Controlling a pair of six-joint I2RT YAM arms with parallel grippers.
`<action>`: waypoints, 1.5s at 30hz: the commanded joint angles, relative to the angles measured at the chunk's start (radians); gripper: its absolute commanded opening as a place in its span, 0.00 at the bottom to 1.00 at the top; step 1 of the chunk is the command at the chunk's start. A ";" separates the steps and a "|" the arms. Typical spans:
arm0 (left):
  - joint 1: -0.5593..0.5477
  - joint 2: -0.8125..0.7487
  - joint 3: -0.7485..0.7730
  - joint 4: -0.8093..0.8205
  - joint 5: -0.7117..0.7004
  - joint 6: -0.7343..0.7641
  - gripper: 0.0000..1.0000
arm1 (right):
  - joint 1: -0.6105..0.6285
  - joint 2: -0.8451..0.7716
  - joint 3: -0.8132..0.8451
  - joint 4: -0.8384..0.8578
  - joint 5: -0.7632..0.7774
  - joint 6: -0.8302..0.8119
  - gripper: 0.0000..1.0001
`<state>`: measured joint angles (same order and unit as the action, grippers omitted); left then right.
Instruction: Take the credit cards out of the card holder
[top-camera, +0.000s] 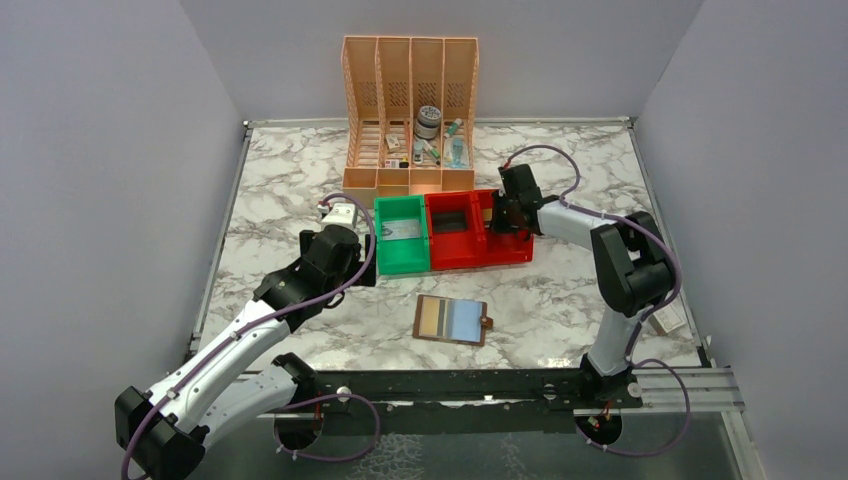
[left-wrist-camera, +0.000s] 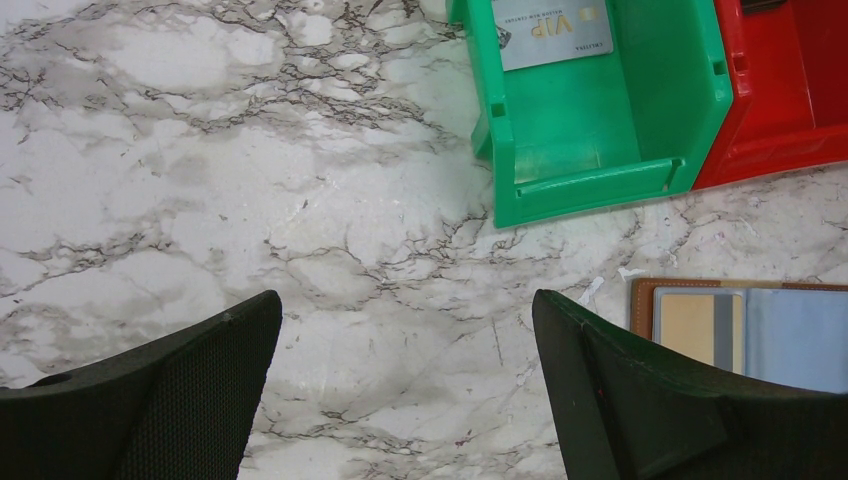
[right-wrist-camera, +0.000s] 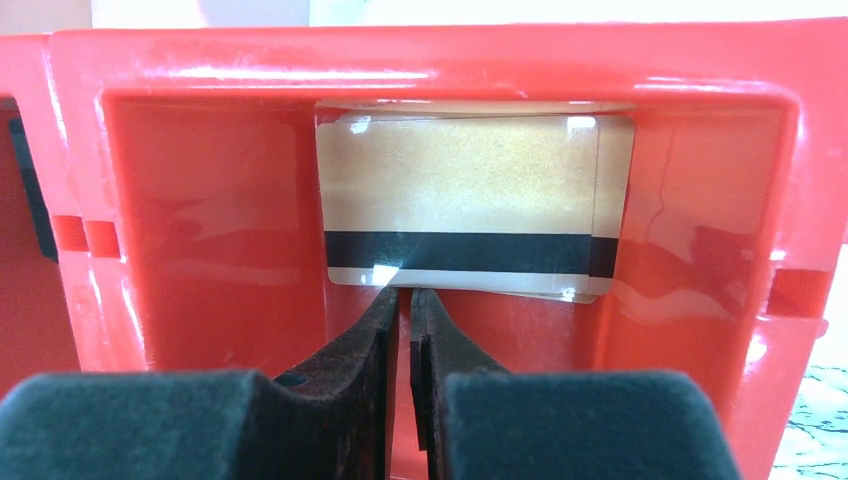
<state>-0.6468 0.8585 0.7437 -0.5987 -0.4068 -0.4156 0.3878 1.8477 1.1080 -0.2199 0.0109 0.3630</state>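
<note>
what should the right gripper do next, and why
Probably open its jaws: the right gripper seems pinched on the near edge of a tan plastic card with a black stripe, which already lies inside the red plastic bin.

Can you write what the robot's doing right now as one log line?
left fingers: open, over table | right fingers: shut, tips at gold card in red bin | card holder: open on table, cards inside
</note>
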 joint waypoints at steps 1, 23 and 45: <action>0.007 0.004 -0.007 0.018 0.017 0.009 0.99 | -0.001 0.031 0.021 0.009 0.024 0.029 0.11; 0.006 0.002 -0.006 0.022 0.046 0.011 0.99 | 0.000 -0.331 -0.086 0.000 0.029 0.070 0.38; 0.007 -0.035 -0.012 0.020 0.036 0.003 0.99 | 0.010 -0.703 -0.477 0.239 -0.574 0.296 0.51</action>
<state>-0.6441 0.8413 0.7437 -0.5922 -0.3744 -0.4126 0.3874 1.0927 0.6796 -0.0978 -0.3202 0.5800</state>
